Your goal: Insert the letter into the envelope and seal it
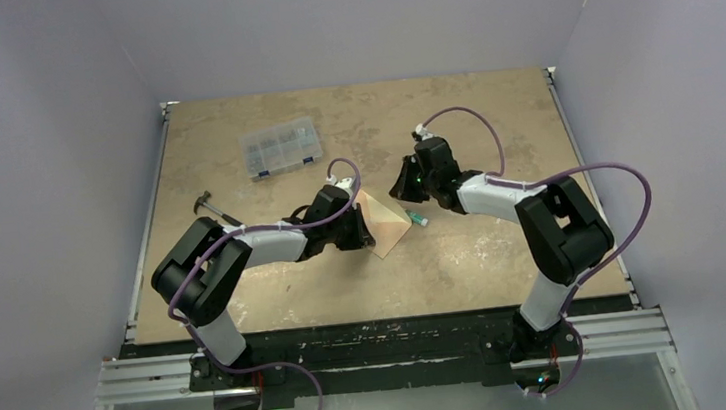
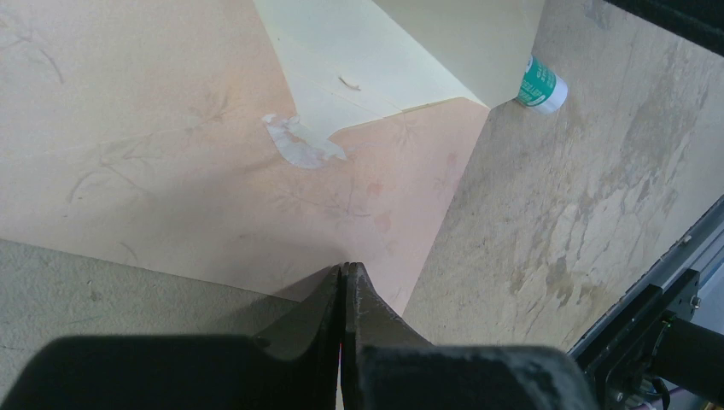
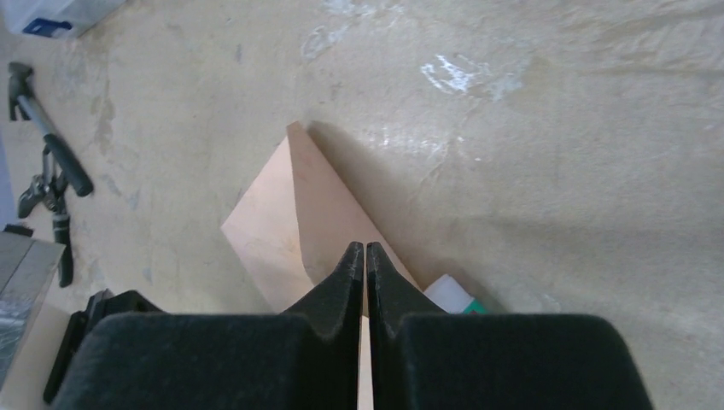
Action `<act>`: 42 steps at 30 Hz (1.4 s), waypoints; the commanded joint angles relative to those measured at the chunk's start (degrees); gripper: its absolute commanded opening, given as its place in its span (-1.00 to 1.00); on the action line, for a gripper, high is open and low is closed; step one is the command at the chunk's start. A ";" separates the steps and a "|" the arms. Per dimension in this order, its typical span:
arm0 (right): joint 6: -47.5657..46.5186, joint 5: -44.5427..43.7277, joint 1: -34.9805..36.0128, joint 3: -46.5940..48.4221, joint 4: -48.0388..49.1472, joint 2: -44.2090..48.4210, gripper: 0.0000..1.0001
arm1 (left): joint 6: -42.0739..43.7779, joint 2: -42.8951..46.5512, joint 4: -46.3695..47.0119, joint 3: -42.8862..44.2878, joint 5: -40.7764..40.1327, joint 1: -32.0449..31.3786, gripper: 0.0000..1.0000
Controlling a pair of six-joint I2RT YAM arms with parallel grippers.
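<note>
Top view: envelope [image 1: 386, 225] lies centrally on the desk [image 1: 347, 287]. Left wrist: left hand [image 2: 344, 272] clenched on its corner; letter not distinguishable. Right wrist: right hand [image 3: 364, 252] pushes against the raised flap [image 3: 282, 213]. Pushing too hard risks tearing, or knocking the glue stick [image 3: 457, 295].

Both are the same build: the left arm [image 1: 207, 272] and right arm [image 1: 562, 226] have chunky black joints with pale grey-white shells on the links in between. A purple cable [image 1: 596, 165] loops loosely along each arm, and there's a tiny green light [image 1: 417, 172] near the right wrist. The left tool [image 2: 344, 266] and right tool [image 3: 364, 248] are matte black, each with two wedge-shaped fingers tapering to points.
</note>
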State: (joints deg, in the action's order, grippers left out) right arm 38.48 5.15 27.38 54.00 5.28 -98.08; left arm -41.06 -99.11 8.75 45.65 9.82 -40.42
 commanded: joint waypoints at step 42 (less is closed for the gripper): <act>-8.03 -20.91 14.47 0.55 -7.76 -9.83 -0.95 | 0.56 5.62 -3.98 9.06 -1.05 2.40 -1.00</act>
State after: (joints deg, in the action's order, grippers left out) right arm 32.95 -6.83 39.97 55.42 5.93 -104.73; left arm -41.32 -96.29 5.91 48.01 9.45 -39.68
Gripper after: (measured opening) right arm 0.021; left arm 0.002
